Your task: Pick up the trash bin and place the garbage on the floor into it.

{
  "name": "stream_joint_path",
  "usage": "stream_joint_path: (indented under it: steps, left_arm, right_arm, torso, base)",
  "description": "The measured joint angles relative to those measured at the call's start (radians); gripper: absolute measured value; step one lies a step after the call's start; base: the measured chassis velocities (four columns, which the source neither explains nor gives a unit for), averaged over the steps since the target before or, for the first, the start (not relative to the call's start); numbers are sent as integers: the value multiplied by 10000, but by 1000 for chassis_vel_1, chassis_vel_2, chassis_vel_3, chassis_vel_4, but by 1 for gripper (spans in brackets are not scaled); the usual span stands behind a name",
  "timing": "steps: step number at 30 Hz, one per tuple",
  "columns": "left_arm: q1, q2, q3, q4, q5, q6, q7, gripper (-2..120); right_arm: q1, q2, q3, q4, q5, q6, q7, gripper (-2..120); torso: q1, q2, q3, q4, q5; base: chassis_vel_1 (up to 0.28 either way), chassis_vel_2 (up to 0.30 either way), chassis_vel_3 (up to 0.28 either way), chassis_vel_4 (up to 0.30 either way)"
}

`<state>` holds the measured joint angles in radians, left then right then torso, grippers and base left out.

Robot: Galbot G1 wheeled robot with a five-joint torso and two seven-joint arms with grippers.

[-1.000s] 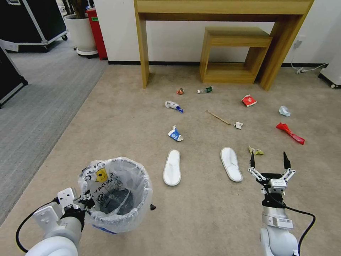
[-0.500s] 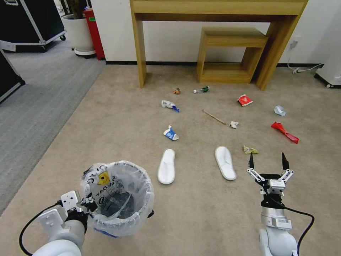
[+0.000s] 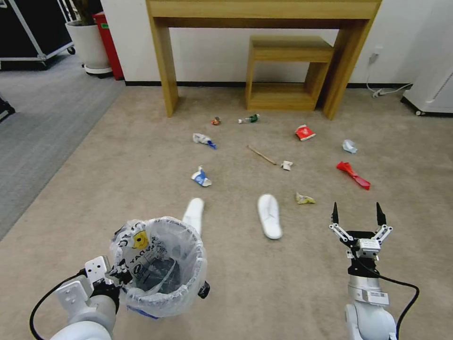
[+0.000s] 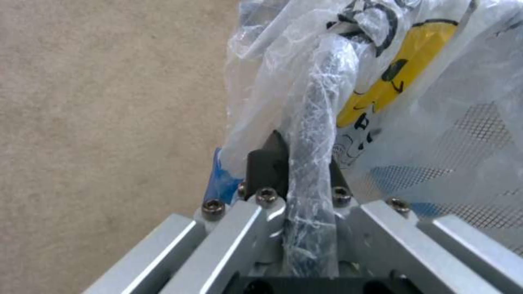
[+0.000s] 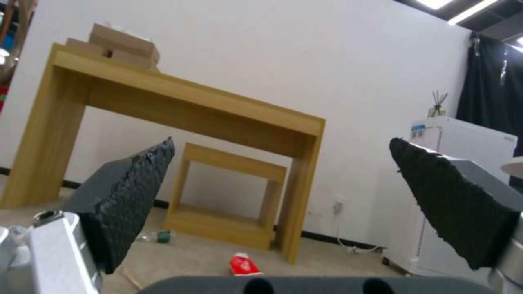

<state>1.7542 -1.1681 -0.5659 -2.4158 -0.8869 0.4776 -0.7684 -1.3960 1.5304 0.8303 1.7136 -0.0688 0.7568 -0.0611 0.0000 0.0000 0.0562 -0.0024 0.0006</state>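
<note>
A Galbot G1 carries the trash bin (image 3: 158, 267) low at its left side, the left gripper (image 4: 302, 163) clamped on the bag-wrapped rim, while the right gripper (image 3: 356, 219) hangs forward over the floor (image 3: 141, 156) with its fingers (image 5: 128, 196) spread wide and nothing between them. The first half of the job appears done: the bin is in hand, its crinkled liner open at the top. The collecting appears not to have begun in earnest, for the garbage lies scattered across the beige carpet ahead: two white slippers (image 3: 269, 215), one partly hidden behind the bin, a blue-and-white wrapper (image 3: 201, 176), a second wrapper (image 3: 204, 140), a thin wooden stick (image 3: 261, 155), a small green-labelled bottle (image 3: 249, 118), a red packet (image 3: 305, 132), a long red wrapper (image 3: 353, 174), a yellowish scrap (image 3: 304, 199) and paper scraps (image 3: 286, 165). Beyond the litter stands a wooden console table (image 3: 264, 14) with a small wooden stool (image 3: 283, 71) beneath it, close behind the farthest pieces; the nearer litter lies on open carpet with nothing blocking the way.
</note>
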Motion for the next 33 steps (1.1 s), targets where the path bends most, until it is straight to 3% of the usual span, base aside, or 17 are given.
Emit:
stream_joint_path:
  steps: [20, 33]
  left_arm:
    - [283, -66, 71, -70, 246, -41, 12, 0]
    - [479, -165, 223, -117, 541, -116, 52, 0]
  right_arm:
    - [20, 31, 15, -18, -198, 163, -19, 100]
    - [-93, 42, -16, 135, -172, 330, -38, 100]
  torso:
    - [0, 0, -1, 2, -5]
    - [0, 0, -2, 4, -9]
  base:
    - [19, 19, -16, -21]
    - [152, 150, -143, -150]
